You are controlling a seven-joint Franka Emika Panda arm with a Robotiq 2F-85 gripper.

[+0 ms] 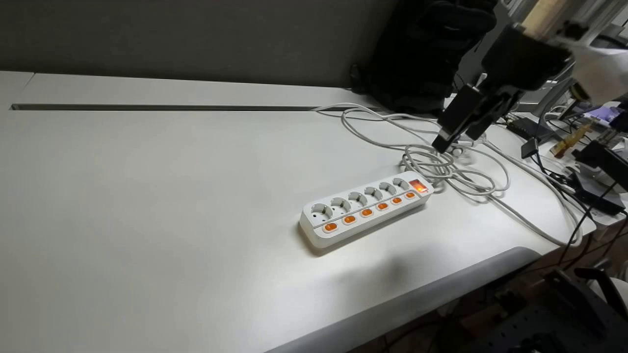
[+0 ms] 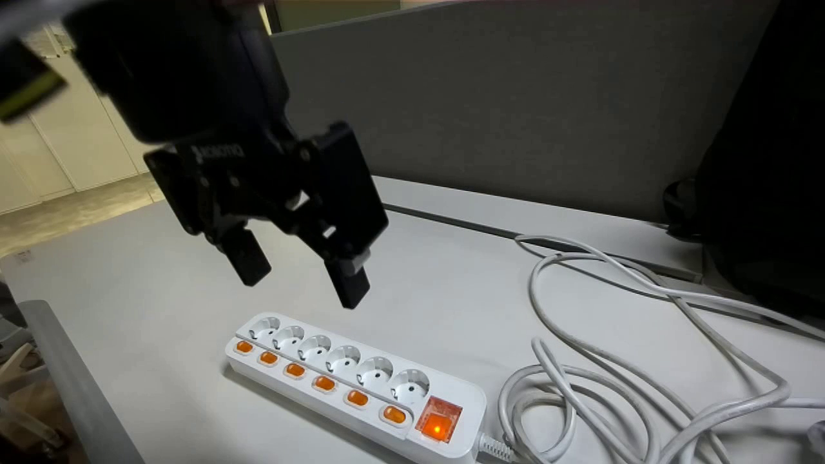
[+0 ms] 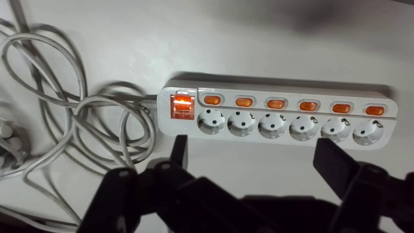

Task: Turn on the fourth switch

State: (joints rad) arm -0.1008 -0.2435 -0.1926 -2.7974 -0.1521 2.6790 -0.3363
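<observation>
Black two-fingered gripper (image 2: 304,291), wide, empty; white plastic power strip (image 3: 289,113); approach, presumably; next, likely: narrow, press wrist view's fourth-from-left orange oval switch (image 3: 308,106).

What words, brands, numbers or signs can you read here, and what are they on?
"ROBOTIQ": on the black gripper, slightly blurred, in an exterior view.
Small reddish mark at a corner of the table: too small to read.
Power strip: no readable lettering.
</observation>
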